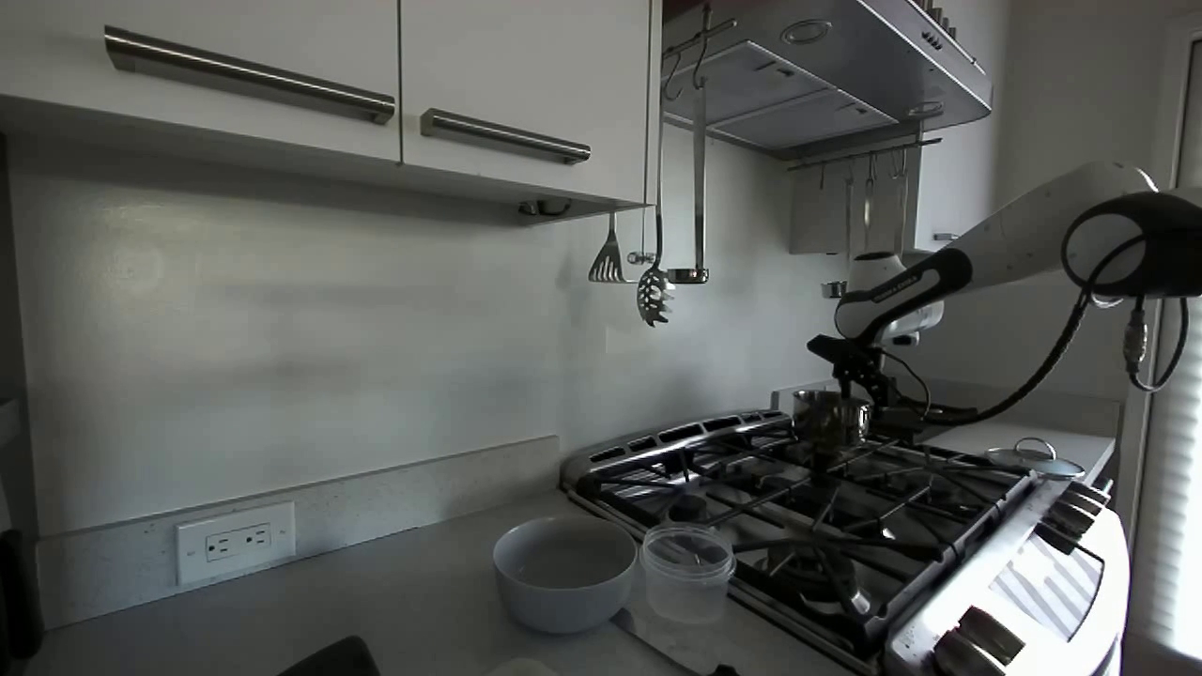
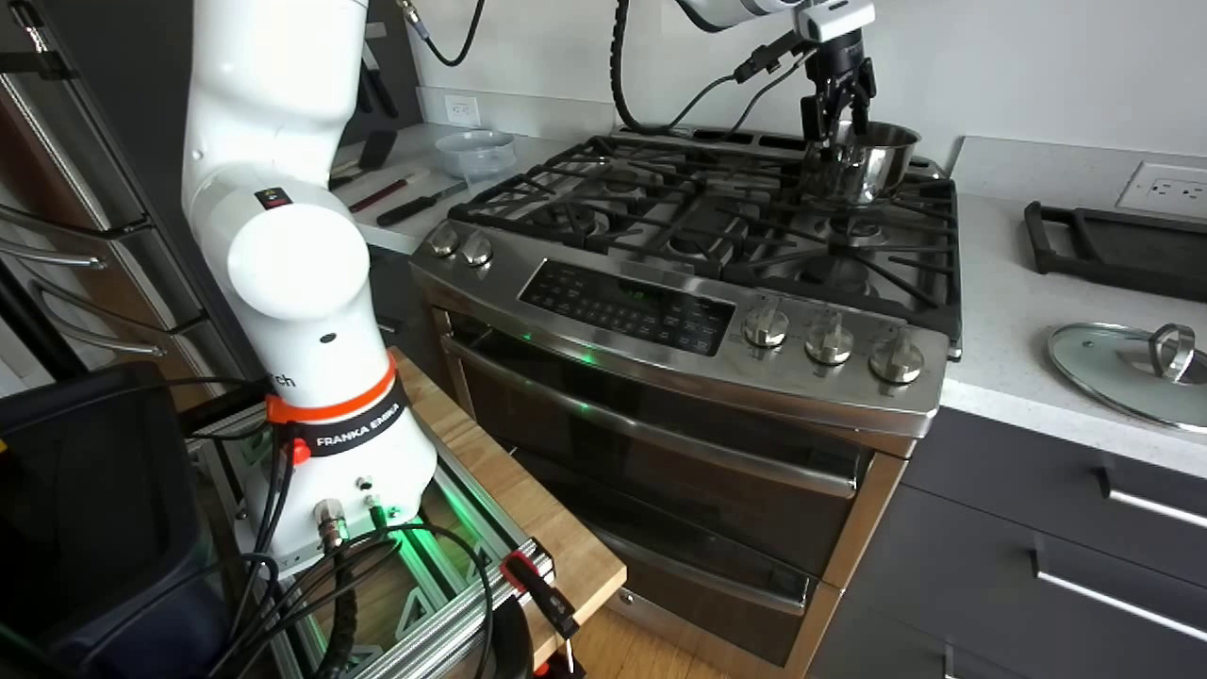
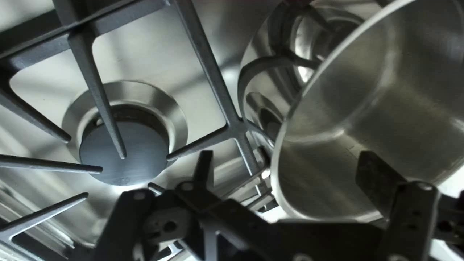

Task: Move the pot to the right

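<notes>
- We've got the pot (image 3: 362, 108) on the grates (image 3: 235, 128), rear right of the stove (image 2: 651, 363) as seen in an exterior view. Shiny steel cylinder, straight sides, thin bright rim, duller satin inside.
- FYI the jaws are spread wide w/ the pot's wall between them: one tip over the inside, one outside. We can't tell if either touches.
- Grates = matte black bars w/ tapered prongs, round dark burner cap (image 3: 134, 166) below.
- We see a glass lid (image 2: 1103, 363) w/ metal rim & loop handle on the pale, speckled bench (image 2: 1009, 311).
- Also in an exterior view: smooth round bowl (image 1: 563, 596) just beside a see-thru plastic tub (image 1: 688, 591).
</notes>
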